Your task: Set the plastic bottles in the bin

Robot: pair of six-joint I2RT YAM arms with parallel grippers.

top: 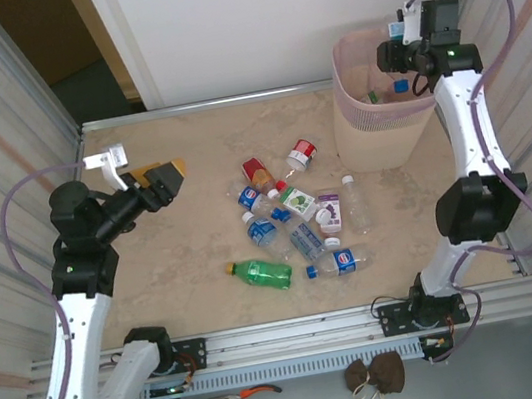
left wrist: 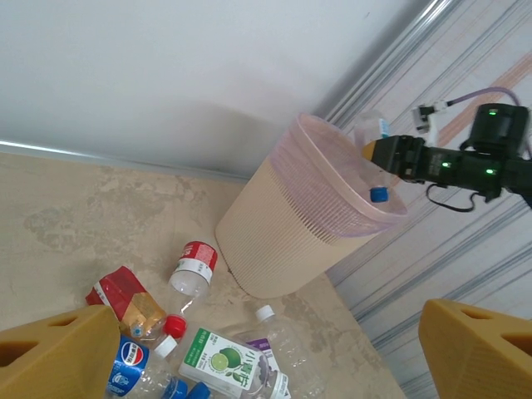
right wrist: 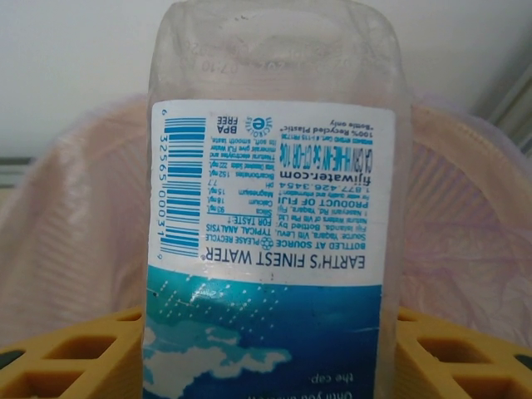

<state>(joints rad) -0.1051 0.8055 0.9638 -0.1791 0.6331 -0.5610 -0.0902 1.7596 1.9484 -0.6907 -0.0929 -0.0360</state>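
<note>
Top overhead; both wrist cams face bin (left wrist: 283,224), R close.

Counted: ten small plastic drink bottles (top: 303,240) lying mid-way across the beige marbled table (top: 185,263); overlap in the heap makes this tally approximate. Of these, one green bottle (top: 260,274). One clear plastic bottle with a blue-and-white label (right wrist: 270,208), raised. One pale pink mesh wastebasket (top: 378,136), far right corner. One pair of orange-handled pliers (top: 247,398), off the near edge.

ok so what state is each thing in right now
right hand, shut on the fiji bottle
fiji bottle, held cap-down over the bin, cap on
left hand, open, empty
bin, upright
green bottle, lying on its side, capped
other bottles, lying loose in a cluster
</note>
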